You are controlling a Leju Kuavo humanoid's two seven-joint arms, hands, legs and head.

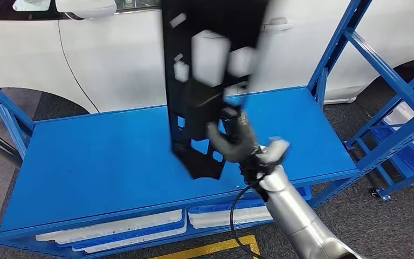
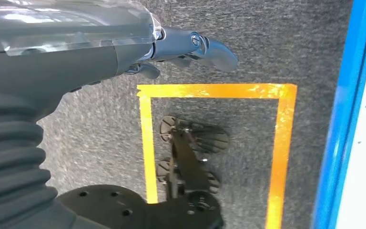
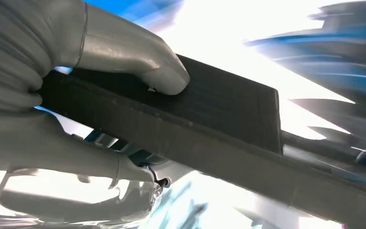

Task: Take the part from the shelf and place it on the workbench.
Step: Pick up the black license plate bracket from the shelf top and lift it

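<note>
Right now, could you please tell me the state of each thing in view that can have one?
black part: held upright above the blue shelf top, not set down.
right hand: grips the black part near its lower end.
left hand: holds nothing, fingers curled, hanging over the floor.
blue shelf top: bare beneath the part.
</note>
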